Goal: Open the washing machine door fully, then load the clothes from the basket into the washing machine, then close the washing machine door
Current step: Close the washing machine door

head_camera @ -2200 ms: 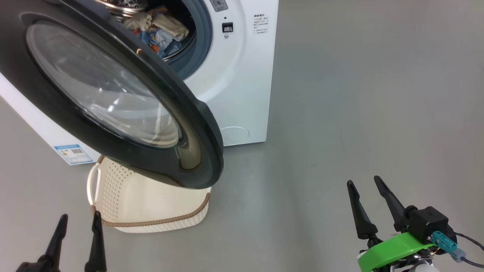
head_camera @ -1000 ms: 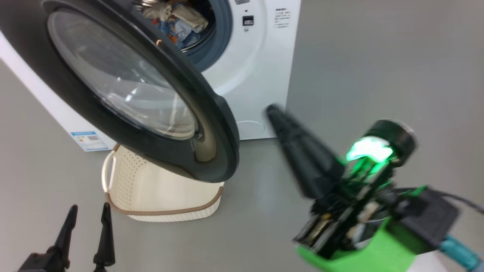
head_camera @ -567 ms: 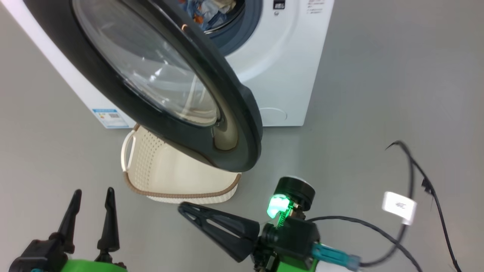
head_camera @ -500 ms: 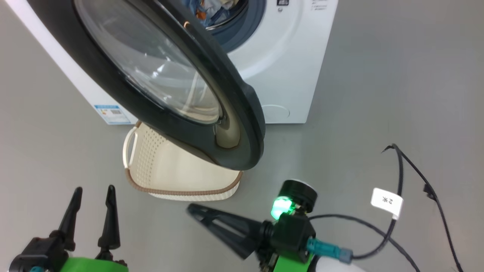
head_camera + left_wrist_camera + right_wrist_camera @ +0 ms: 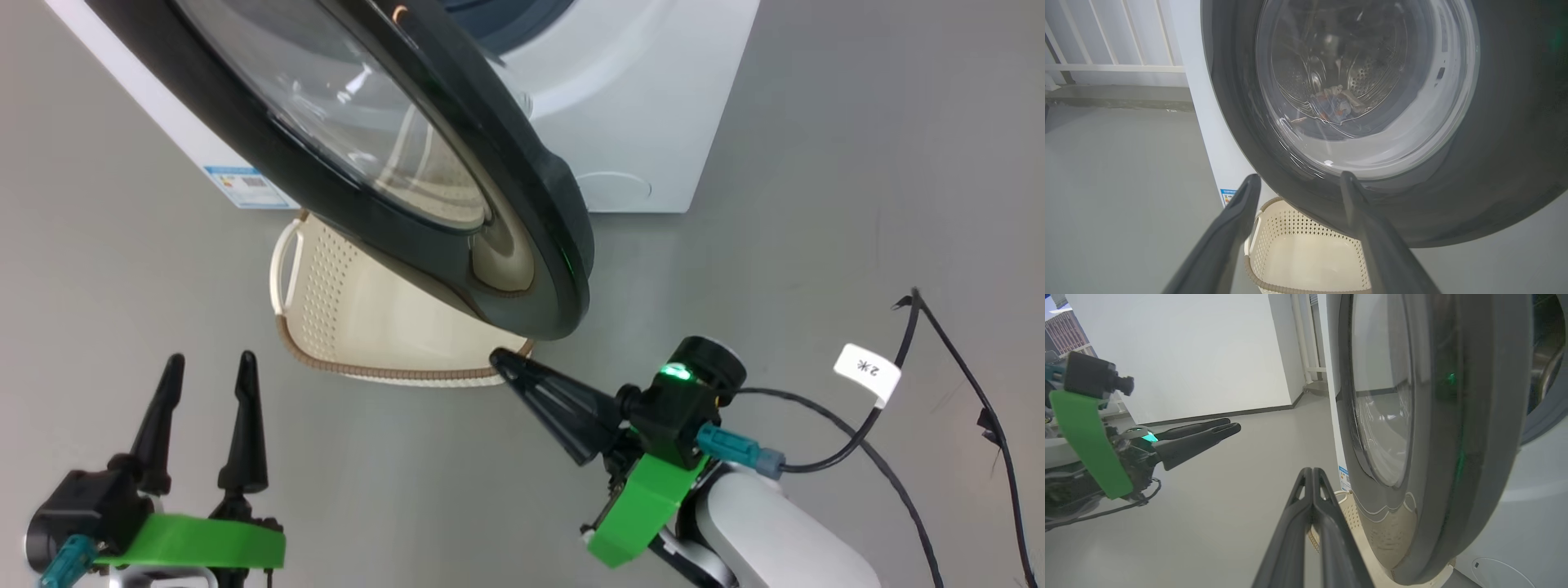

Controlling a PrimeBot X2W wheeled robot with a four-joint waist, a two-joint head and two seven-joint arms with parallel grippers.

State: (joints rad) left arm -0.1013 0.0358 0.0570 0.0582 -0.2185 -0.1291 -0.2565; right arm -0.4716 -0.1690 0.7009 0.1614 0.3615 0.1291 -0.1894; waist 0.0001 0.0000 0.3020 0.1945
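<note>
Right gripper (image 5: 508, 365), clenched shut, has swung in from the lower right to just beside the washing machine door (image 5: 531, 171); left gripper (image 5: 210, 361) hangs released. Clothes (image 5: 1337, 104) lie in the drum (image 5: 1372, 69) and the basket (image 5: 326, 278) sits bare under the door, so the closing push looks next.

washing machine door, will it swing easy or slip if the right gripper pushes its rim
The washing machine door likely swings as one rigid piece: thick black rim, bulging glass. That rim looks glossy and curved, so the narrow tip of the shut right gripper may slide along it. So large, it probably feels heavy.
</note>
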